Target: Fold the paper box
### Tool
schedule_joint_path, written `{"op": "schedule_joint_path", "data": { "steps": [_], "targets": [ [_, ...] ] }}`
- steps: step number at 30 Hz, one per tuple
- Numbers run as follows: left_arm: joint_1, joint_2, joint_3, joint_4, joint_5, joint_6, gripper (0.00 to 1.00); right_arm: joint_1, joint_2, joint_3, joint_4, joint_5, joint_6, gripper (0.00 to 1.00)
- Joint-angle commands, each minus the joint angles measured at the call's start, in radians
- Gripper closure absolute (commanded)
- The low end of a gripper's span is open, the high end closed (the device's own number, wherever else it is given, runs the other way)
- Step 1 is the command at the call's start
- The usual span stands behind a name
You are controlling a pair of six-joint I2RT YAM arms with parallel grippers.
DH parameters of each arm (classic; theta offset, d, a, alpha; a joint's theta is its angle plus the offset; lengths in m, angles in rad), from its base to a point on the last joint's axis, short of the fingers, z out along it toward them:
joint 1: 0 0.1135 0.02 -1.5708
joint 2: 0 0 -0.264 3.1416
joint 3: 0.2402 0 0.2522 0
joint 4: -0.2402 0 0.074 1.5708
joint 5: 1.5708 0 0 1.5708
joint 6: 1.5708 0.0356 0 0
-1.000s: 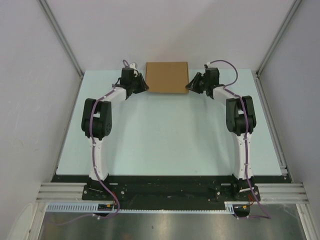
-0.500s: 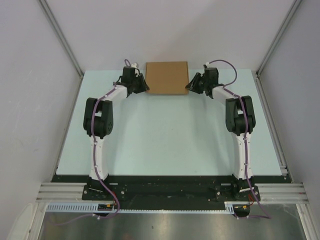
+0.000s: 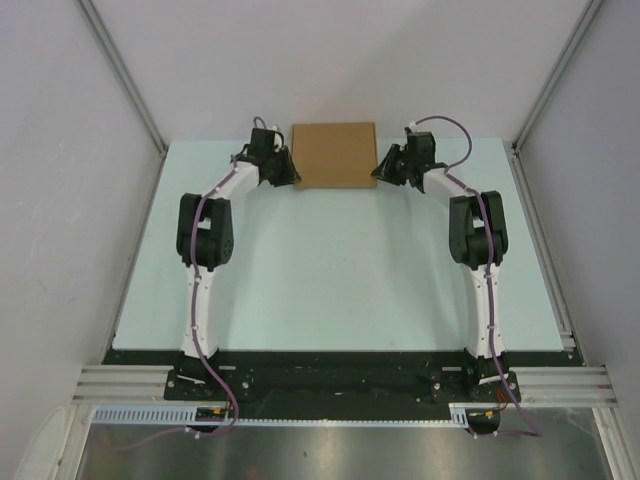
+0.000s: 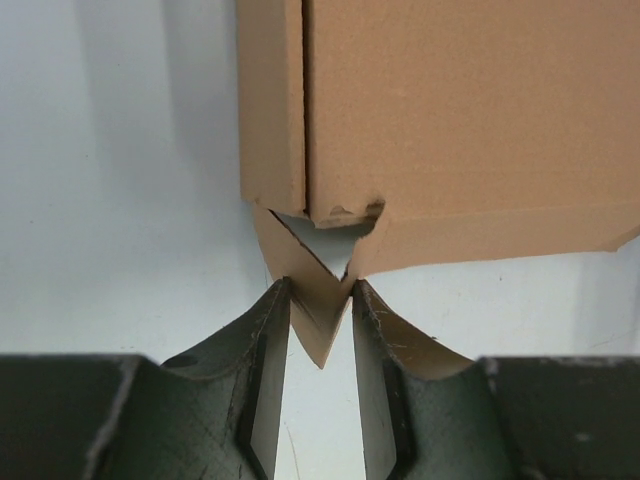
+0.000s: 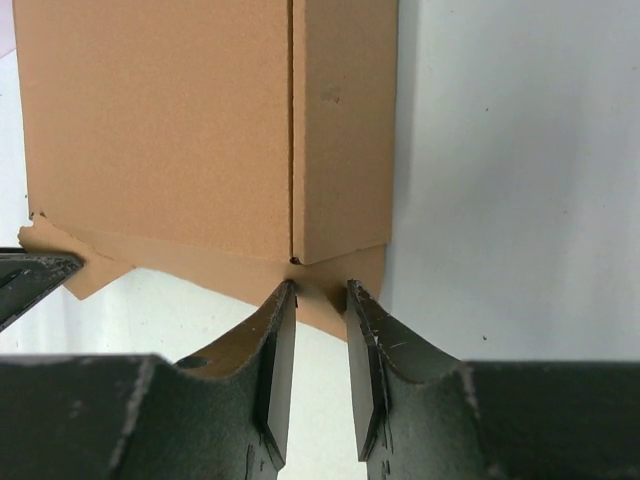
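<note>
mostly, the box (image 3: pixel 334 153) is seen as already formed: it lies at the far middle edge of the table (image 3: pixel 330 280) as a flat closed carton, with the lid laid down over the body and the side walls folded up along their creases. what looks unfinished is the near side. in the left wrist view a torn-looking gap is shown at the near left corner, and a pointed tab (image 4: pixel 318 325) is left sticking out towards the arm instead of being tucked in. in the right wrist view a front flap (image 5: pixel 200 262) is seen lying out flat beyond the near edge, not yet turned in.

the left gripper (image 3: pixel 290 176) is held at the near left corner, its fingers brought close together with the tab pinched between them. the right gripper (image 3: pixel 381 172) is held at the near right corner, its fingers drawn narrow around the edge of the front flap; whether that flap is actually clamped cannot be told.

by this reading, the folding is judged to be near its end, with the corner tab and the front flap to be pushed in and the closure seated.
</note>
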Motion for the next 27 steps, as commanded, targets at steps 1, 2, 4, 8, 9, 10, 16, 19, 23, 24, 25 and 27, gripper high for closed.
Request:
{"op": "schedule_joint_path", "data": {
  "steps": [1,2,4,8,9,10,16,19,23,24,25,27],
  "targets": [
    [0.037,0.100,0.075,-0.138,-0.103,-0.036,0.66,-0.010,0.057,0.028,-0.053,0.077,-0.025,0.72],
    [0.042,0.099,0.072,-0.139,-0.107,-0.042,0.66,-0.012,0.055,0.025,-0.050,0.077,-0.023,0.72],
    [0.048,0.088,0.060,-0.139,-0.107,-0.050,0.66,-0.012,0.050,0.017,-0.044,0.074,-0.023,0.71],
    [0.065,0.045,0.004,-0.116,-0.098,-0.056,0.65,-0.013,0.029,-0.009,-0.027,0.069,-0.016,0.67],
    [0.068,0.030,0.000,-0.115,-0.095,-0.056,0.65,-0.012,0.026,-0.022,-0.018,0.071,-0.013,0.64],
    [0.073,0.022,-0.012,-0.115,-0.095,-0.055,0.64,-0.012,0.012,-0.029,-0.013,0.071,-0.013,0.63],
    [0.080,-0.013,-0.029,-0.102,-0.061,-0.050,0.63,-0.003,-0.023,-0.064,0.010,0.072,0.003,0.57],
    [0.080,-0.033,-0.051,-0.087,-0.052,-0.050,0.62,0.002,-0.037,-0.061,0.011,0.072,0.001,0.55],
    [0.082,-0.056,-0.078,-0.050,-0.046,-0.036,0.60,-0.004,-0.045,-0.055,0.010,0.065,0.004,0.53],
    [0.083,-0.064,-0.083,-0.043,-0.043,-0.036,0.60,-0.006,-0.046,-0.055,0.013,0.061,0.006,0.53],
    [0.085,-0.069,-0.100,-0.030,-0.038,-0.033,0.59,-0.006,-0.046,-0.055,0.016,0.054,0.012,0.52],
    [0.088,-0.084,-0.120,0.014,-0.015,-0.038,0.57,-0.007,-0.048,-0.055,0.027,0.042,0.018,0.51]
  ]
}}
